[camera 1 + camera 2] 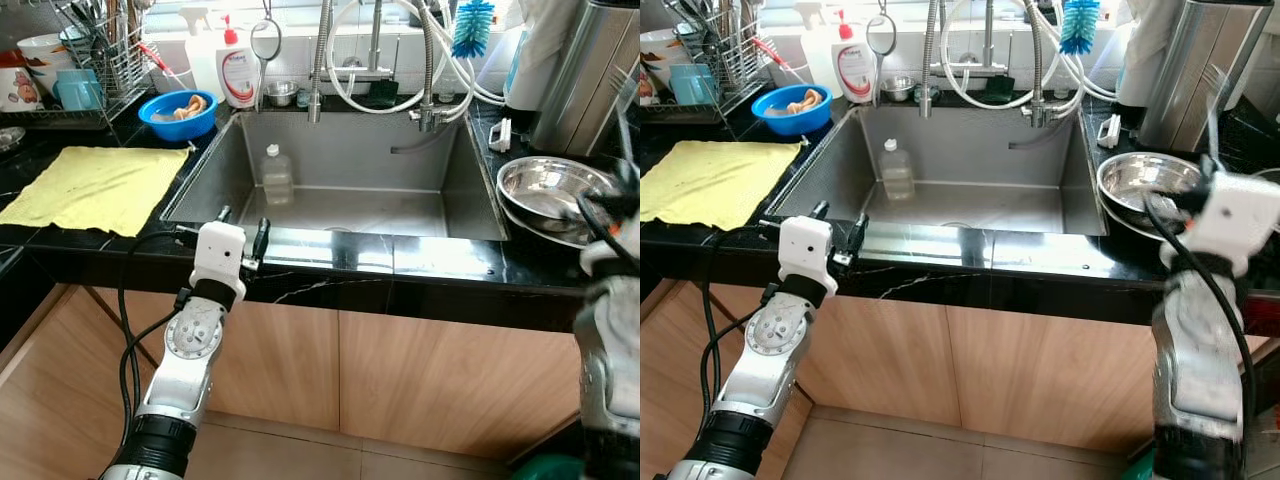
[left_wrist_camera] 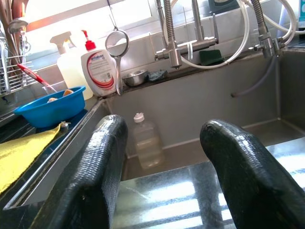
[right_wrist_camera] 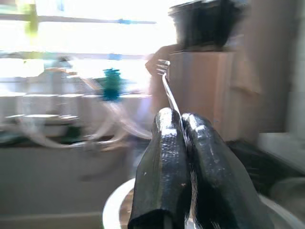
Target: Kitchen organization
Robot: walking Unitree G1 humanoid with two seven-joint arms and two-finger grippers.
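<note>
My right gripper (image 3: pixel 183 125) is pinched tight on a fork (image 3: pixel 167 81), handle clamped between the fingers, tines pointing up. It's raised above the steel bowl (image 1: pixel 1140 185) on the counter to the right of the sink (image 1: pixel 340 175). The right wrist view is blurry, so nothing finer on the fork.

My left gripper (image 2: pixel 164 167) is spread wide and holds nothing. It sits at the front edge of the black counter (image 1: pixel 420 260), pointing across the sink.

Progress, my guess: early to middle. One fork is in hand and not yet put away. The dish rack (image 1: pixel 100 50) with utensils stands at the far left of the counter and looks the likely place for it, a long way across from my right side.

Still lying about:
- plastic bottle (image 1: pixel 276 174) standing upright inside the sink basin near the left wall
- yellow cloth (image 1: pixel 95 185) spread flat on the counter left of the sink
- blue bowl (image 1: pixel 178 113) with something orange in it, behind the cloth
- steel bowl still out on the right

Writing: the soap bottle (image 2: pixel 99 71) with the red pump has a red and white label. There's print on it, but it's too small to read, so no brand I can give. The spray bottle (image 2: pixel 71 71) beside it shows no legible label. The bottle in the sink looks unlabelled.
</note>
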